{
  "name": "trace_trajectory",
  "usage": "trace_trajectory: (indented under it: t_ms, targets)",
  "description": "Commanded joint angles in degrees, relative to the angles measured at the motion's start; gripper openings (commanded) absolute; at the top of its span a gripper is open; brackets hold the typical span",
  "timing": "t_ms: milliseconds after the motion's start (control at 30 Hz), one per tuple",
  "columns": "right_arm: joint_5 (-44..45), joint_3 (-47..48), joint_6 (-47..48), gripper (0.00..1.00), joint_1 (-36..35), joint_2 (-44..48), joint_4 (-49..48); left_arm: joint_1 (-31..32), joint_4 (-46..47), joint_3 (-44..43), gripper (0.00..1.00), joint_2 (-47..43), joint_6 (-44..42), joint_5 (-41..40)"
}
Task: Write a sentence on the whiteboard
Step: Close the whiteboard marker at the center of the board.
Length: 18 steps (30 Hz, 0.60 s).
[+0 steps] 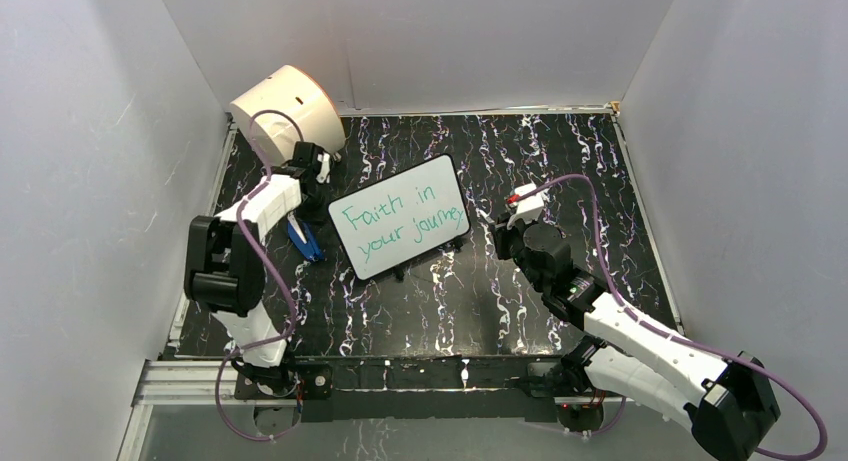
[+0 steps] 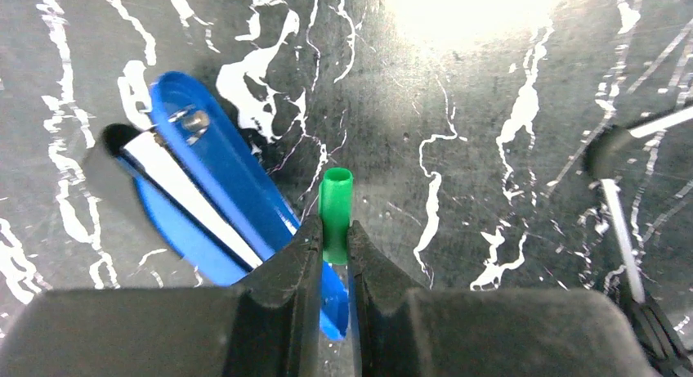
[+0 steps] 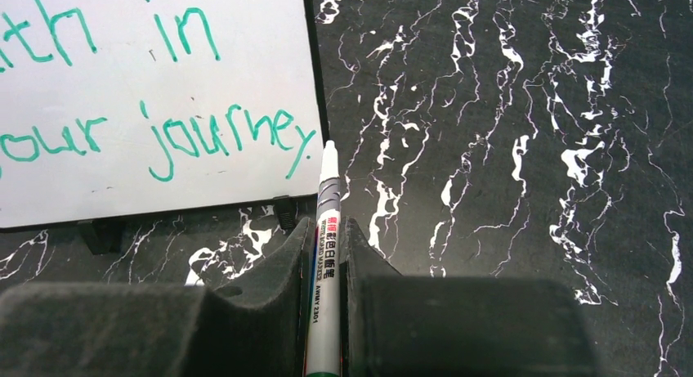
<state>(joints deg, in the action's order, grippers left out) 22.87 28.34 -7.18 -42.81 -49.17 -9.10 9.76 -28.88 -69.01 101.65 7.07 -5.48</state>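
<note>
Black marble-patterned tabletop (image 1: pixel 560 161) between pale walls carries the whiteboard (image 1: pixel 432 181) near its middle, turned at a slant on short black feet, with the sentence (image 1: pixel 402 227) "Faith in your journey." in green across two lines. Left of the board, the left gripper (image 2: pixel 333 230) is clenched on a small green cap (image 2: pixel 336 199), just beside a blue oblong tool (image 2: pixel 214 199) lying flat, and a cream drum (image 1: pixel 287 111) stands in the far left corner. Right of the board, the right gripper (image 3: pixel 327 227) grasps a white marker (image 3: pixel 328 185), its bare tip close by the frame's lower right edge.
</note>
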Motion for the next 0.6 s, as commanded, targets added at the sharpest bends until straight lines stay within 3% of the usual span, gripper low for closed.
trace_trajectory:
  t_ms: [0,367,567]
  targets:
    - [-1.22,1.82,-0.06,0.00,0.16,1.42,-2.08,-0.05,0.31,0.59,0.00,-9.31,-1.27,-3.03]
    - [-5.65,4.07,-1.39,0.00,0.18,3.18,-1.32,0.96,0.75,0.25,0.00,-24.44,-4.82,-5.25]
    - [-10.46,6.81,-1.81,0.00,0.18,3.76,-0.32,8.36,0.30,-0.87,0.00,-29.87,-10.21,-6.77]
